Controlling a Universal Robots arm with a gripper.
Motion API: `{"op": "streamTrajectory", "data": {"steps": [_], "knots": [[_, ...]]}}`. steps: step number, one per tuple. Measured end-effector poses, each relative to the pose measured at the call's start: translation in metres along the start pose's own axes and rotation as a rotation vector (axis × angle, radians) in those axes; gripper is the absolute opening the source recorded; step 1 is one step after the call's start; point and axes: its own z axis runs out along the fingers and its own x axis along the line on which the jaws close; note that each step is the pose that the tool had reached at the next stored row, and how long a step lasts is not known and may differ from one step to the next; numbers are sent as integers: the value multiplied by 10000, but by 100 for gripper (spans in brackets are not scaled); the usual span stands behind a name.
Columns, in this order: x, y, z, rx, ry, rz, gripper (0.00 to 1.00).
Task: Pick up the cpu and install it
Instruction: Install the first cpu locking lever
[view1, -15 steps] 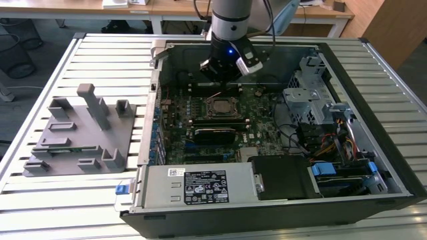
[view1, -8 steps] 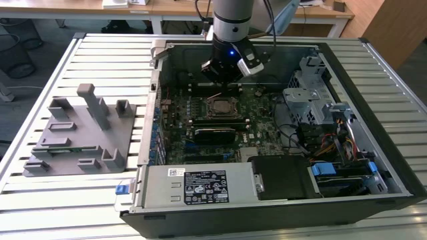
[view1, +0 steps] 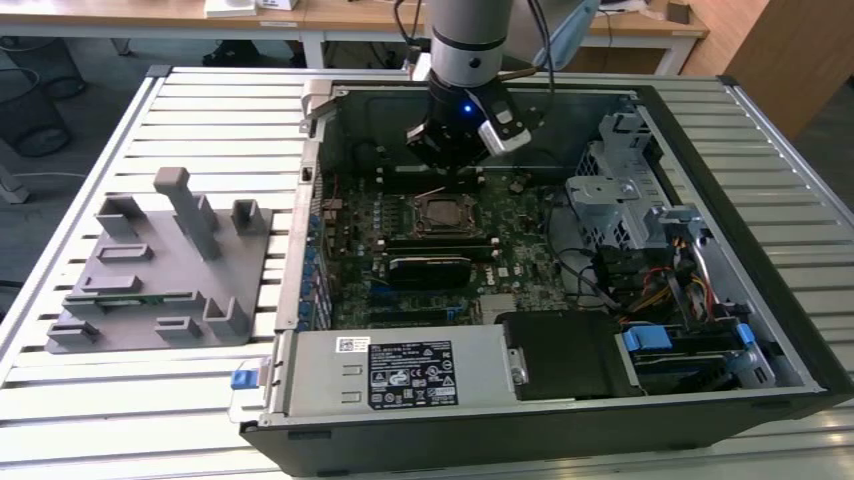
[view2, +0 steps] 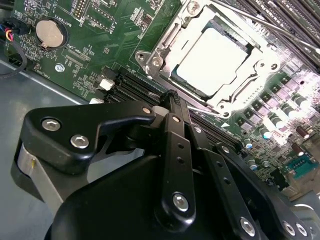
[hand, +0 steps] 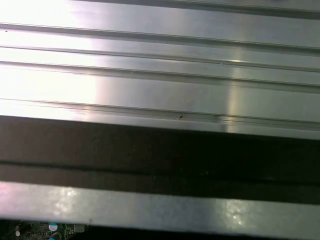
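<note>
**One cpu seated in the socket, gripper above it**

One cpu (view2: 212, 52) lies flat in the socket (view2: 165, 45) on the motherboard (view2: 90, 45), silver top up. It is square, so no long axis can be told; in the second wrist view its edges run parallel to the socket's metal rim. That view shows the gripper (view2: 172, 107) clenched, its black fingers (view2: 175, 145) pressed together on nothing, tips just beside the socket and apart from the cpu.

In the exterior view the gripper (view1: 447, 170) hangs inside the open case (view1: 747, 200), just behind the socket (view1: 443, 212); the chip there is too small to make out. A grey fixture (view1: 154, 270) sits on the table (view1: 134, 400), well apart at the exterior view's left. The first wrist view shows metal slats (hand: 160, 75) and a cut-off sliver of board (hand: 45, 230).
</note>
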Motion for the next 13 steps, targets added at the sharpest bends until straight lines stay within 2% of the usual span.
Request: {"op": "streamTrajectory", "data": {"steps": [13], "knots": [[-47,-6,83,3,1,1,11]]}}
